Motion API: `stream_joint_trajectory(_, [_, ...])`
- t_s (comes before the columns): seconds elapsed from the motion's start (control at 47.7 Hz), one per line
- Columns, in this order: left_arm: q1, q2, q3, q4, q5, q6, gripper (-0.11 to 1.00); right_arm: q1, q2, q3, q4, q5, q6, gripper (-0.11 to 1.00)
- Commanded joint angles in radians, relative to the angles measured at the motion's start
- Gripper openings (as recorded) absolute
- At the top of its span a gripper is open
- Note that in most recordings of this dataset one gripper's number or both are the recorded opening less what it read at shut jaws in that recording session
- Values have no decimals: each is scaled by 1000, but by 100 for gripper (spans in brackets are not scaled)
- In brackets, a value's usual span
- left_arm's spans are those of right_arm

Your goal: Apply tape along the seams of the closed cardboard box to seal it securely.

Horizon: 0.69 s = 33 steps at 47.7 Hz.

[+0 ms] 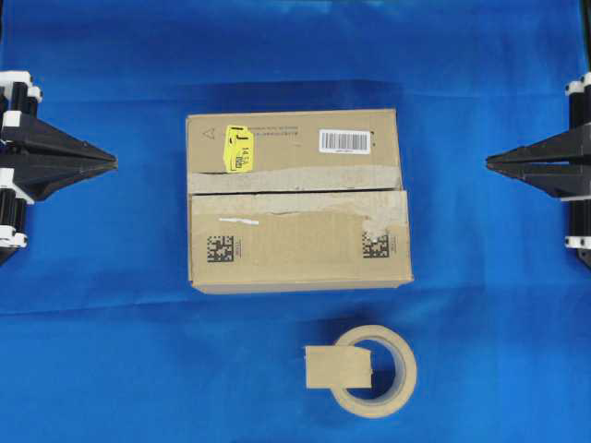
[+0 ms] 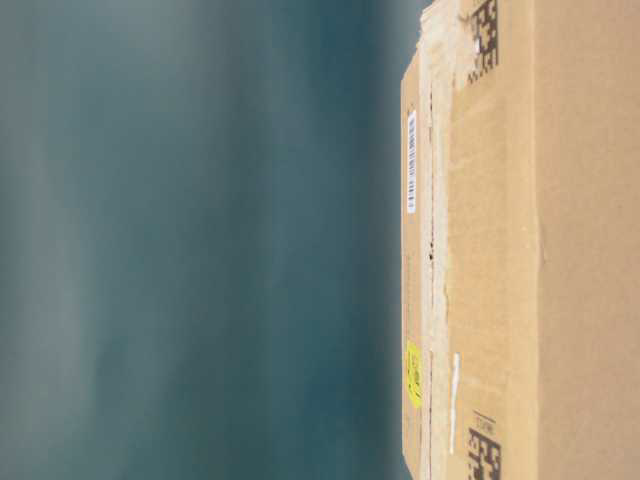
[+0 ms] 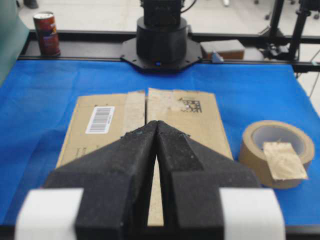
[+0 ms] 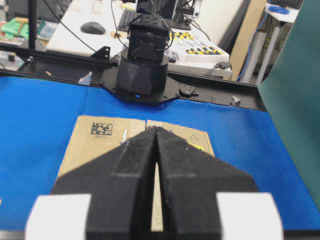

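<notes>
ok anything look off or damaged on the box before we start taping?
Yes. The cardboard box has torn, pale old tape strips along the seams, ragged near the right end. The two top flaps look slightly offset. The tape lies loose across the tape roll.

1. the work surface is covered by a blue cloth (image 1: 111, 323).
2. a closed cardboard box (image 1: 295, 245) is set near the middle of the cloth.
3. a beige tape roll (image 1: 392, 378) is laid flat on the cloth, near the box's long side and apart from it.
4. a short tan tape (image 1: 337, 366) piece is draped over the roll's rim.
</notes>
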Motion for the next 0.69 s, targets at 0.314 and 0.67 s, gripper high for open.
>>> stream_joint_trajectory(0.314, [-179, 112, -35, -6, -167, 469, 0, 0, 6, -46, -2, 18, -5, 0])
stream_joint_trajectory(0.67, [-402, 453, -114, -15, -218, 1078, 1, 2, 9, -49, -9, 5, -12, 0])
